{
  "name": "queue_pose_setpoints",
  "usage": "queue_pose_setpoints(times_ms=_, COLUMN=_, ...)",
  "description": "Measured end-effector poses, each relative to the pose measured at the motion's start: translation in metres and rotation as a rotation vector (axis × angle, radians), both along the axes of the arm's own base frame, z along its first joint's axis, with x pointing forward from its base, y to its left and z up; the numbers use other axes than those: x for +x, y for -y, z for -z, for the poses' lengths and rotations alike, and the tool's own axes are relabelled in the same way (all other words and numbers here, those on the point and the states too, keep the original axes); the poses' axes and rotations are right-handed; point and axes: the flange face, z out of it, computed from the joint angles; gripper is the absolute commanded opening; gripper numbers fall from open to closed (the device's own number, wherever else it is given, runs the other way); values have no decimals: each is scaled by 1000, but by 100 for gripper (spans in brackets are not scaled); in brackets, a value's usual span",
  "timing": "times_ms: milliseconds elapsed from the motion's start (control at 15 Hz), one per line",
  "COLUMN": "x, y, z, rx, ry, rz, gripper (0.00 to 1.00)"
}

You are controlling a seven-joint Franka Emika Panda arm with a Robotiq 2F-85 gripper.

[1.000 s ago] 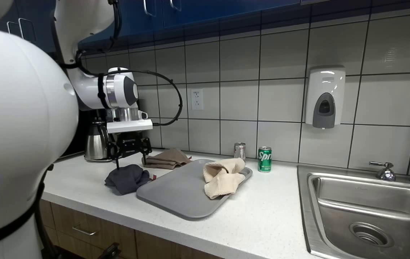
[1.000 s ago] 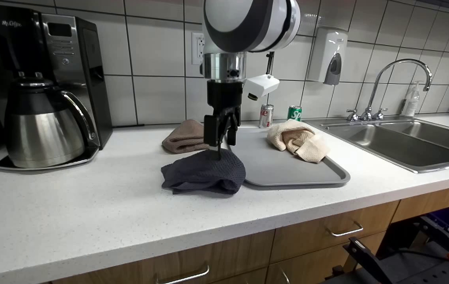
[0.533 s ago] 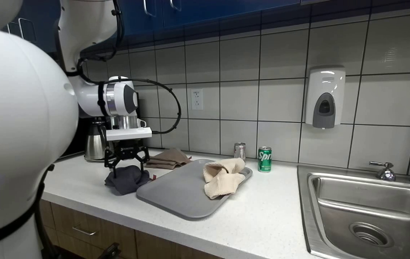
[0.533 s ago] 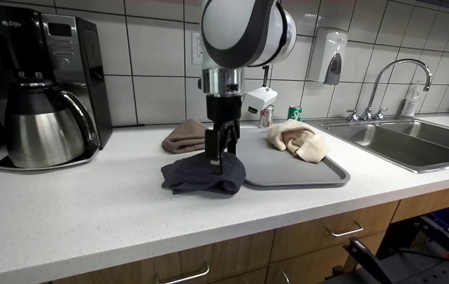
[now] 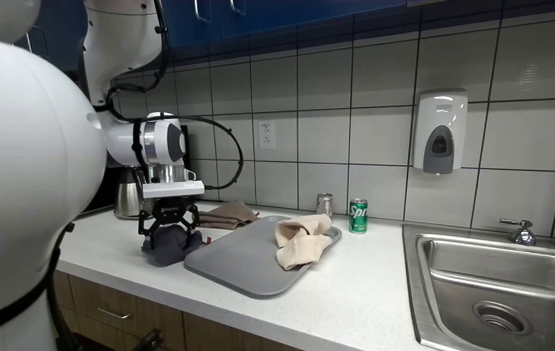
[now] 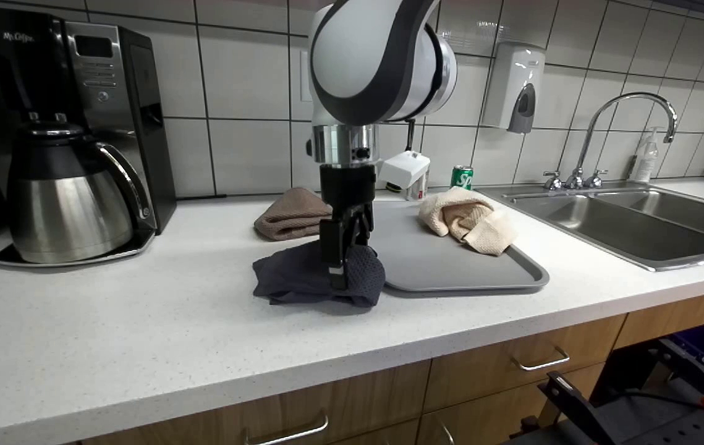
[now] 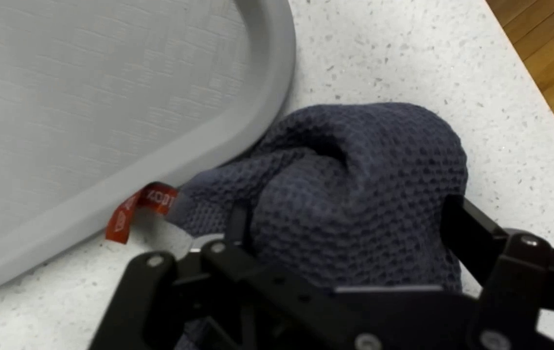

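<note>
A crumpled dark blue-grey cloth [image 7: 393, 160] with a waffle weave lies on the white counter, seen in both exterior views too. My gripper [image 7: 347, 214] points down over it with its jaws wide apart. One finger stands at either side of the bunched cloth, and the fabric bulges up between them. In an exterior view the near finger [image 6: 338, 272] reaches low against the front of the cloth [image 6: 290, 275]; the far fingertip is hidden there. From the cloth's edge a red tag [image 7: 157, 197] sticks out, touching the tray's rim.
A grey tray [image 7: 111, 97] lies against the dark cloth, with a beige cloth [image 5: 301, 248] on its far side. Behind sit a brown cloth [image 6: 293, 216], a Sprite can [image 5: 358, 217] and a silver can [image 5: 324, 204]. A coffee maker [image 6: 129, 111] and a sink [image 5: 416, 287] flank the area.
The gripper has come down from above the dark cloth until its fingers straddle it. The jaws stay wide, and the cloth has shifted only slightly. The tray and other cloths have not moved.
</note>
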Motion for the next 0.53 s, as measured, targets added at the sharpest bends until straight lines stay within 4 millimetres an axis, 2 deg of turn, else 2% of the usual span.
queue_pose_setpoints(times_ms=400, x=9, y=2, z=5, rx=-8, ry=7, rz=-8, gripper=100)
queue_pose_setpoints(times_ms=467, x=11, y=2, z=4, rx=-9, ry=10, rz=-9, gripper=75)
queue_pose_setpoints(times_ms=533, x=12, y=3, z=4, rx=-10, ry=13, rz=-11, gripper=72)
